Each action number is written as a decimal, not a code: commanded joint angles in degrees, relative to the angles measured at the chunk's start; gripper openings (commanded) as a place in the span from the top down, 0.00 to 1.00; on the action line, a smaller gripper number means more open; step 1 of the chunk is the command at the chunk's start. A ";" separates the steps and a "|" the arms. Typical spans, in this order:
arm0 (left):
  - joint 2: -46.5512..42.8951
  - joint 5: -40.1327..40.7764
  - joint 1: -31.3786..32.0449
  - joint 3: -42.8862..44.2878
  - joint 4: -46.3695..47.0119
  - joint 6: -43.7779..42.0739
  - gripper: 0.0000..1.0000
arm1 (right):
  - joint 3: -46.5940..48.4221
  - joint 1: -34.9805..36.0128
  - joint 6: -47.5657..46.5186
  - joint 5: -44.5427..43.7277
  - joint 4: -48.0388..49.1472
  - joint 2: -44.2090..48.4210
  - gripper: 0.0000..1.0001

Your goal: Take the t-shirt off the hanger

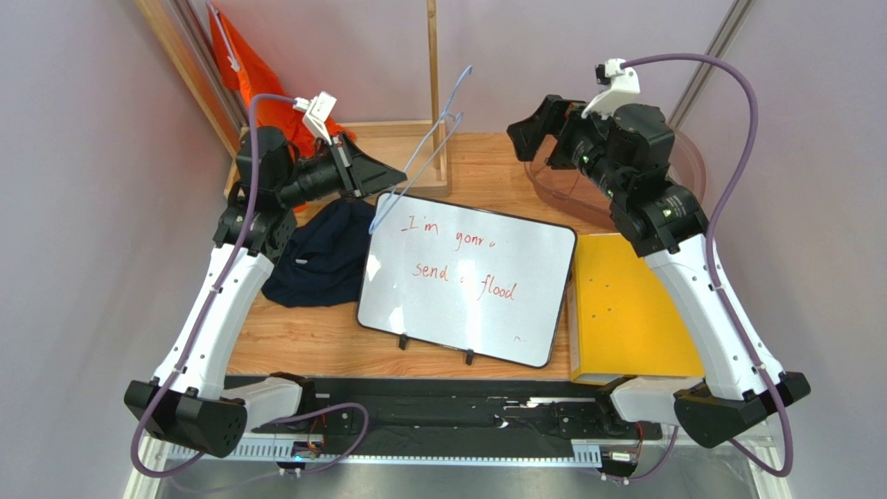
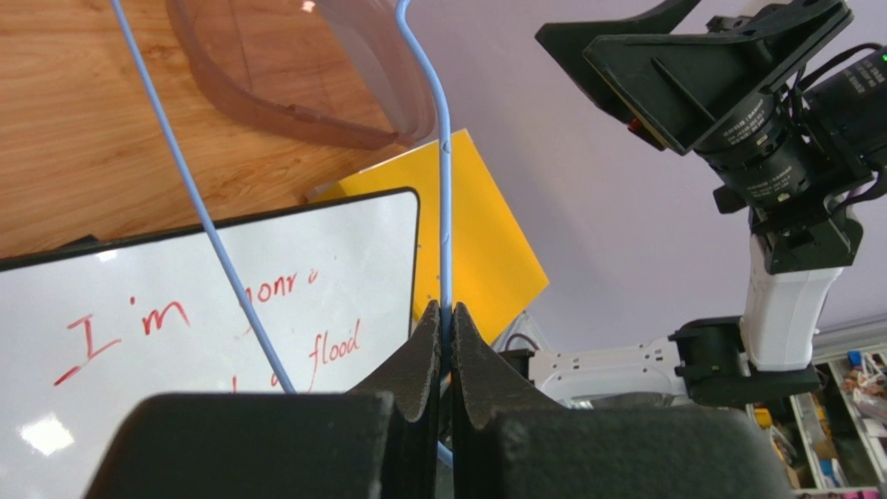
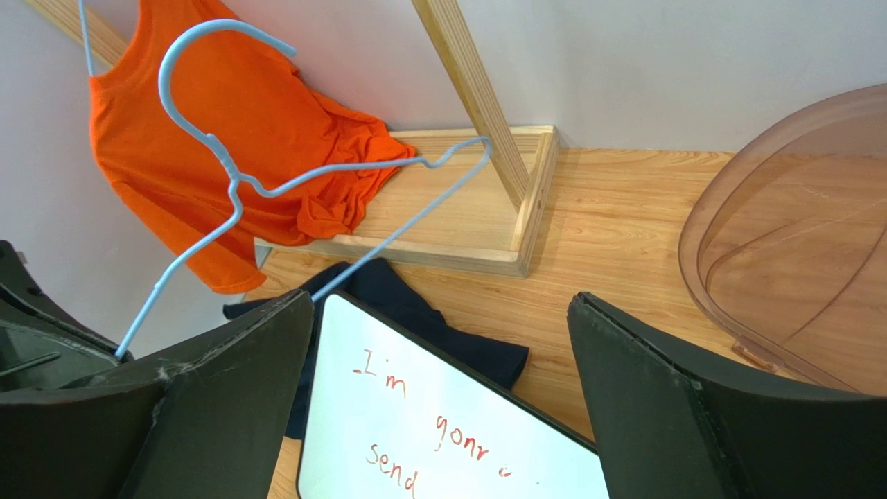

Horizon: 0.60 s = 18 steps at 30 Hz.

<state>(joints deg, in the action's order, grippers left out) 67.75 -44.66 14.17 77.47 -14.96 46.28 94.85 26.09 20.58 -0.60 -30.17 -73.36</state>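
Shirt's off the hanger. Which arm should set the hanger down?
Left. The left fingers are shut on the bare hanger, and the shirt lies on the table. The right fingers are open, empty and apart from the hanger, so using them would likely need a handover.

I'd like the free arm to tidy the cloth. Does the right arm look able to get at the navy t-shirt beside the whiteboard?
Probably not easily. The navy t-shirt lies far left, beside the left arm, whose end effector grips the blue hanger there; the whiteboard lies between.
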 commanded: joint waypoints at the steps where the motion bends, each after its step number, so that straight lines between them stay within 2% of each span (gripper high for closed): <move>1: -1.74 0.71 -0.28 0.57 5.47 2.06 1.00 | 1.04 -0.07 2.54 2.51 -1.02 0.94 0.00; 9: -0.69 15.73 -4.41 7.42 2.84 7.06 1.00 | -4.75 -0.07 4.29 5.96 -2.17 6.99 0.00; 15: 5.63 15.75 -7.58 17.00 3.27 11.28 1.00 | -8.01 -0.07 2.80 4.03 -3.49 11.66 0.00; 18: 9.68 16.54 -8.11 25.68 0.99 11.55 1.00 | -8.89 0.02 2.45 3.06 -3.49 13.59 0.00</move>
<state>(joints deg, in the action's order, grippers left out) 73.49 -29.69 6.83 94.54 -14.11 55.24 86.50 25.85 23.75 3.75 -34.09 -62.83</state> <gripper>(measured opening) 0.007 0.999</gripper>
